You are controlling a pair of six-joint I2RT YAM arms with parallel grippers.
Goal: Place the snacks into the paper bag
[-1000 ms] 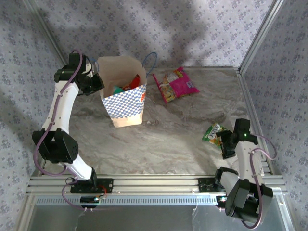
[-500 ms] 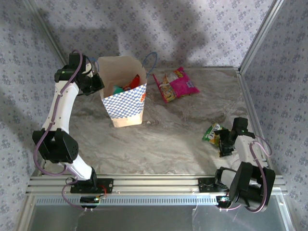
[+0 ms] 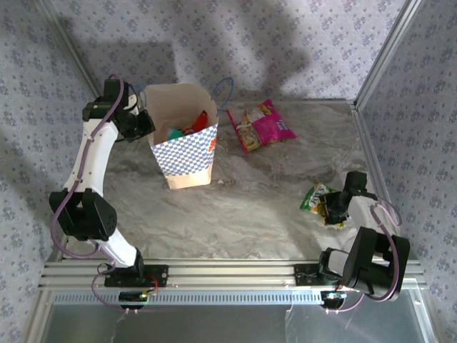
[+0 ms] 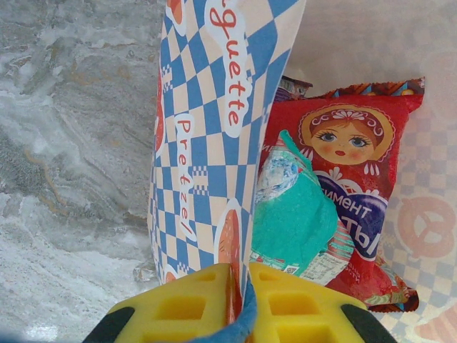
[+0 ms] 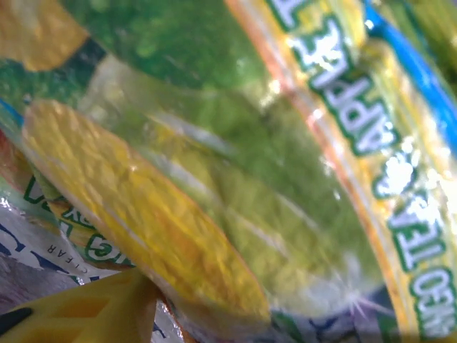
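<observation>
Marble-look tabletop [image 3: 250, 204], wallpaper walls [image 3: 214, 43]. Far left: paper bag [image 3: 184, 153], left gripper [image 3: 143, 123] pinched tight on its wall. Left wrist view shows red packet [image 4: 350, 164] and teal packet [image 4: 293, 218] inside. Right gripper [image 3: 334, 212] at green-yellow packet [image 3: 315, 196], at least partly open; how far, and whether it's moving, can't be told. Magenta packet [image 3: 263, 125] near bag.

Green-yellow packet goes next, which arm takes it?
Right. The right end effector is at the shiny green-yellow plastic packet; the left end effector is far off, pinching the checked tan paper bag's wall.
</observation>
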